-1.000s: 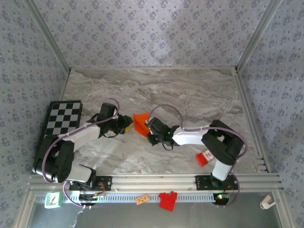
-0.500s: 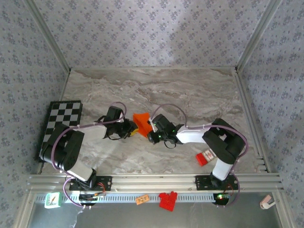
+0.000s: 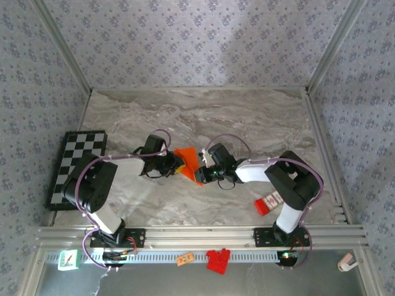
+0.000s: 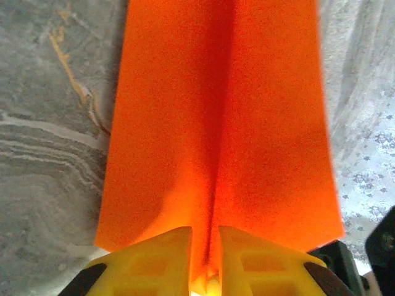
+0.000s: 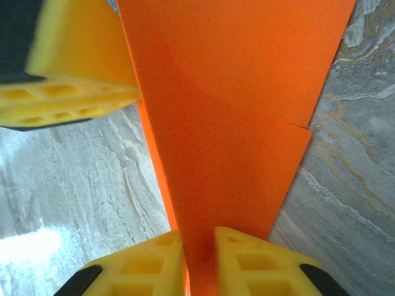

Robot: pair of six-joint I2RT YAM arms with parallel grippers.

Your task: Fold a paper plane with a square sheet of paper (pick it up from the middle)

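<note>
The square sheet of paper (image 3: 188, 158) is bright orange and folded into a tapering wedge, the paper plane's shape, held just above the marble between both arms. In the left wrist view the paper (image 4: 216, 111) shows a dark centre crease. My left gripper (image 4: 205, 246) is shut on that crease, its yellow fingers (image 4: 154, 259) pinching the fold from both sides. My right gripper (image 5: 197, 253) is shut on the paper's (image 5: 234, 105) near corner. From above, the left gripper (image 3: 175, 164) and right gripper (image 3: 199, 171) face each other across the paper.
A black-and-white checkerboard (image 3: 77, 166) lies at the left edge of the table. A small red-and-white box (image 3: 268, 202) sits near the right arm's base. Red plastic blocks (image 3: 217, 259) and a small orange tag (image 3: 184, 259) rest on the front rail.
My left gripper moved right to the paper and closed on its crease. My right gripper turned almost in place, holding the paper.
</note>
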